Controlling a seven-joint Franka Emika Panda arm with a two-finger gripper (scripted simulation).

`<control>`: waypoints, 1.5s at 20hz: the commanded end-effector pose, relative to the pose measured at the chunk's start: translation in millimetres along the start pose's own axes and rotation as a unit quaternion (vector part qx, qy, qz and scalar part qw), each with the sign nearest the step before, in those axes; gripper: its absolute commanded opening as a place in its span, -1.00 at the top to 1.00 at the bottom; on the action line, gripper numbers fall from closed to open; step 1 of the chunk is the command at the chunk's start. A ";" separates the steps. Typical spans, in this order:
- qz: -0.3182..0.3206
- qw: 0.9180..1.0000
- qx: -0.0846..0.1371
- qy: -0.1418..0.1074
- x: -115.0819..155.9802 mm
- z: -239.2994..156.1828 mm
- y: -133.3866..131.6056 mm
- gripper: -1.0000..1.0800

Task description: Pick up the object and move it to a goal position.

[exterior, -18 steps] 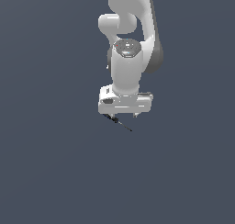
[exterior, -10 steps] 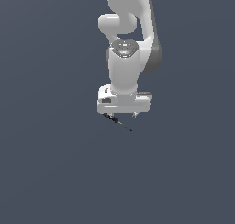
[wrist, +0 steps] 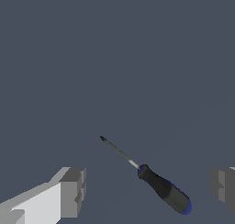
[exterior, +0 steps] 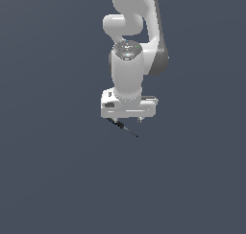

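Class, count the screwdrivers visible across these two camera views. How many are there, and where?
1. A single black-handled screwdriver with a thin metal shaft lies on the grey surface between the open white pincer fingers; the exterior view shows it just below the pincer. None appears hidden.

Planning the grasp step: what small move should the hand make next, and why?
Probably lower straight down: the hand is open, its fingers apart on either side of the screwdriver, whose black handle lies between them, not yet touched.

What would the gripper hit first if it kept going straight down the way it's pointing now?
Probably the screwdriver: in the wrist view it lies between the open gripper fingers, handle nearest. How far below it lies is unclear.
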State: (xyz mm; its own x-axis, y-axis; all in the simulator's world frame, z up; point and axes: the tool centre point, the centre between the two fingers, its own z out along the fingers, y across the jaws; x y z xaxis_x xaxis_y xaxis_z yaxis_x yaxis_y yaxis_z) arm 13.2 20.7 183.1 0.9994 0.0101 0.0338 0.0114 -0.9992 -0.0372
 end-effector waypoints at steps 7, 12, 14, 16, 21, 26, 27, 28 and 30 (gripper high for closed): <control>-0.043 0.999 -0.004 -0.002 -6.3 12.6 4.5 -0.92; -0.092 0.996 -0.007 -0.005 -13.6 26.1 9.0 -0.92; -0.116 0.993 -0.009 -0.006 -17.3 32.7 11.1 -0.92; -0.143 0.990 -0.010 -0.008 -21.7 39.9 13.2 -0.92; -0.211 0.977 -0.013 -0.012 -33.3 58.0 18.1 -0.92; -0.280 0.960 -0.014 -0.016 -45.7 75.3 22.1 -0.92; -0.293 0.956 -0.014 -0.017 -48.3 78.6 22.7 -0.92; -0.307 0.952 -0.013 -0.017 -50.9 82.0 23.3 -0.92; -0.333 0.943 -0.013 -0.019 -56.0 88.3 24.4 -0.92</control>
State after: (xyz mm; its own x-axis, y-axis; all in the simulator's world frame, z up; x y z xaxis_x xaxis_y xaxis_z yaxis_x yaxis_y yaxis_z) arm -35.8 -0.3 97.1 0.7984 0.6020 0.0070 0.6020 -0.7985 0.0044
